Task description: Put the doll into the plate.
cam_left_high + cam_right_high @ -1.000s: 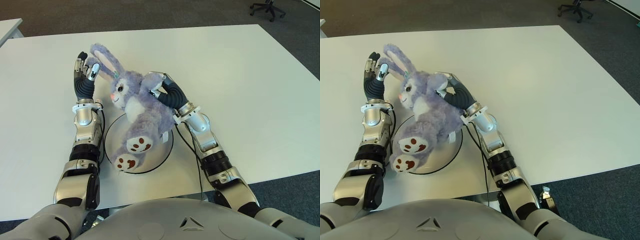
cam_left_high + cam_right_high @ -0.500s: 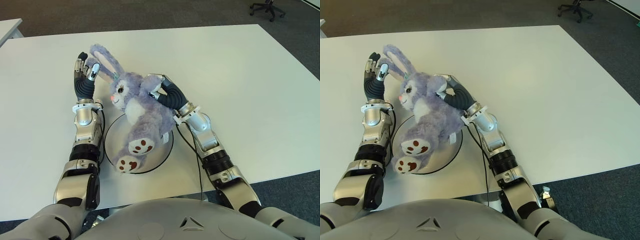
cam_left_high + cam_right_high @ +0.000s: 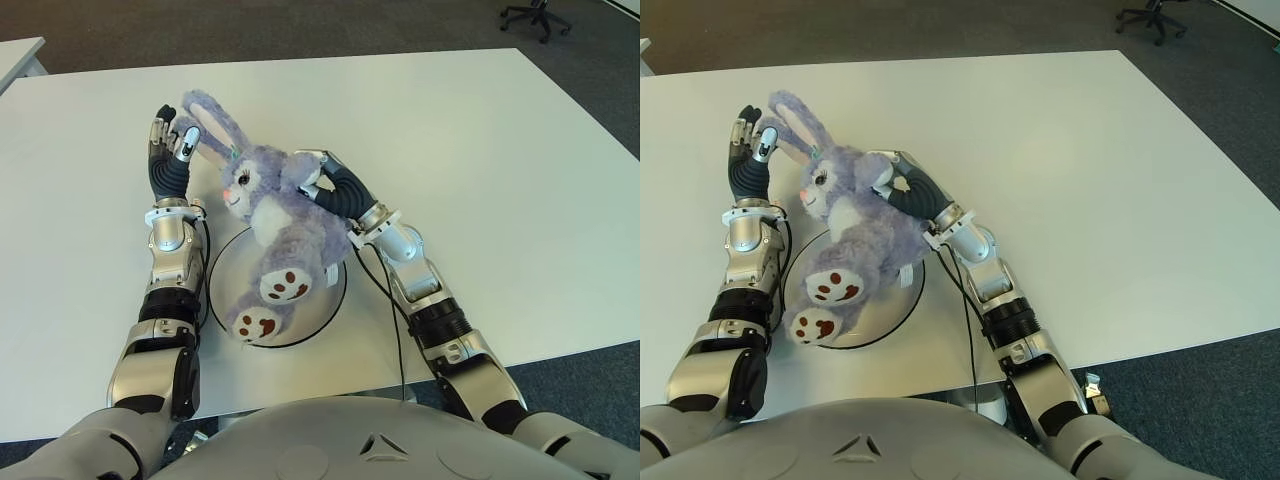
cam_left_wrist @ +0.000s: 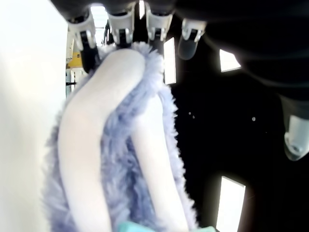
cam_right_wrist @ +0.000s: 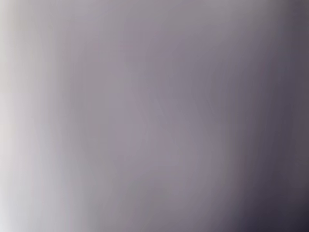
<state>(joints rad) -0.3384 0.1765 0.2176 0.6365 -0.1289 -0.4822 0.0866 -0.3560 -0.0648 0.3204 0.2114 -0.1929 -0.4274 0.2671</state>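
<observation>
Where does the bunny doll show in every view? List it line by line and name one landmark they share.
Left eye view: doll left of centre, feet over the plate, between both robot hands.
Right eye view: doll further left, same pose.
Left wrist view: only its ears, close up against the left robot hand's fingers.
Right wrist view: only a grey blur; cannot tell.
Shared landmark: the long ears.

The two eye views look forward and down from the robot's head onto the white table [image 3: 480, 150], set slightly apart sideways, and share the plush doll [image 3: 275, 225], the plate [image 3: 335, 290] and both arms. The left wrist view sits very close behind the left hand [image 3: 168, 150], looking along its fingers [image 4: 120, 21] at the doll's ears [image 4: 111, 145]. The right wrist view is pressed so near something that nothing can be told.
</observation>
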